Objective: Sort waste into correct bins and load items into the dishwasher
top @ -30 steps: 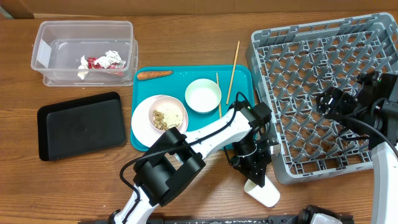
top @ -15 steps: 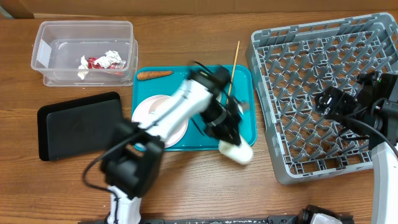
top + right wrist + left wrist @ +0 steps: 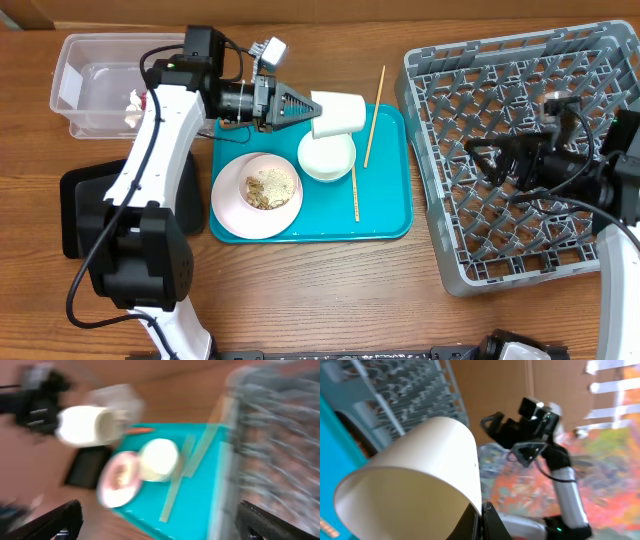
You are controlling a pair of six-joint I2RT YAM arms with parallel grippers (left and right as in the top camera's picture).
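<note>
Swinging up from the near side of the teal tray, where it hung half a second ago, the left hand now sits over that tray's far edge, and the right hand has slid leftward above the grey dish rack. From overhead, the left hand is clamped on the white cup, held on its side in the air just beyond the white bowl. The bowl and the pink plate rest on the teal tray at mid-counter, with beige scraps in a pink bowl on the plate and two chopsticks lying beside the white bowl. The clear tub stands at the far left corner with the white tissue inside; the left arm hides much of its contents. The black tray lies toward the left edge, partly under that arm, and the rack fills the right edge. At the left wrist, dark fingers pinch the cup's wall at its rim, the cup filling the view, with the rack and the right arm behind it, blurred. At the right wrist the picture is smeared, but this hand's two fingers stand wide apart holding nothing; beyond them show the cup, bowl, plate and an orange streak, the carrot, on the tray's far edge.
</note>
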